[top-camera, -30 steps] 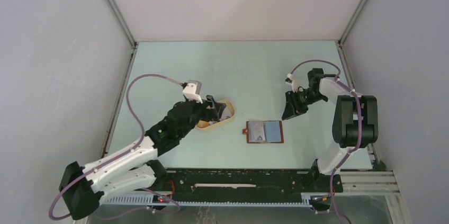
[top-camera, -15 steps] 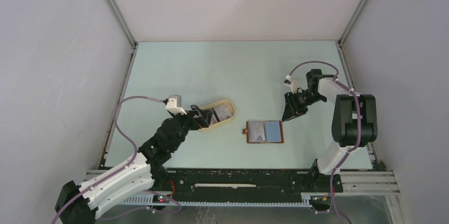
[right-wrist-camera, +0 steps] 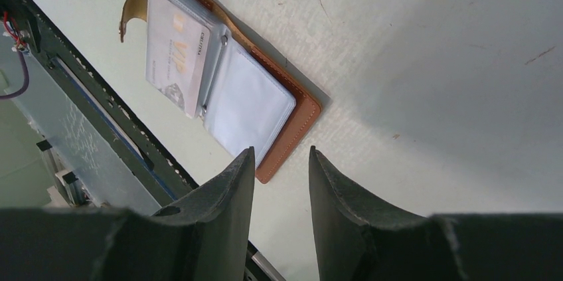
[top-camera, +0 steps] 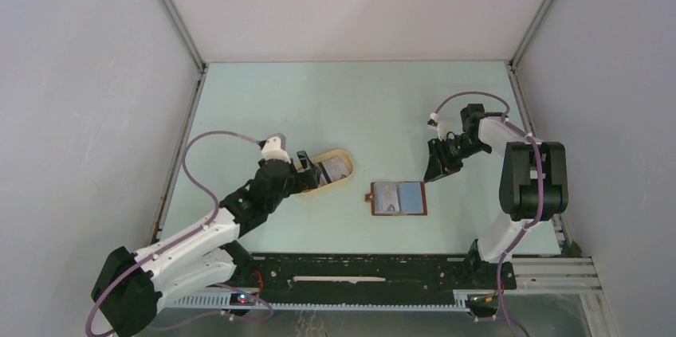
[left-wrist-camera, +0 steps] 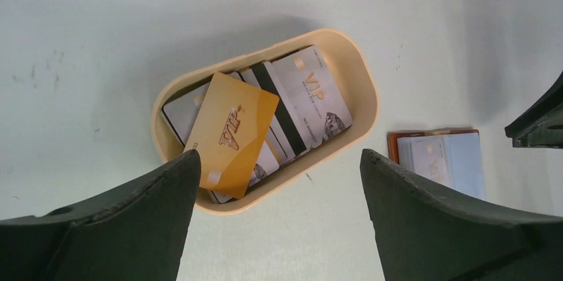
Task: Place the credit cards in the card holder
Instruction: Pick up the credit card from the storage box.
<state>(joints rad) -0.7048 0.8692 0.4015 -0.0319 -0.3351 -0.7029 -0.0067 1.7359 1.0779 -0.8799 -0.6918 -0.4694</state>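
Ok, left claw (left-wrist-camera: 279, 161) wide open, empty, hovering over cream tray (left-wrist-camera: 364, 88); credit cards (left-wrist-camera: 232, 128) stacked inside, orange one on top. Card holder (right-wrist-camera: 245, 105) lies open flat on worktop (top-camera: 359, 106), right of tray, whitish card (right-wrist-camera: 176, 48) in one pocket. Right claw (right-wrist-camera: 280, 155) near it, jaws part-open, nothing held.

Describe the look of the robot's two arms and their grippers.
The left arm and right arm are each built of white and black segments. A lilac cable runs along each to the wrist, where a small white block sits. The left gripper and right gripper each have two dark, tapered fingers.
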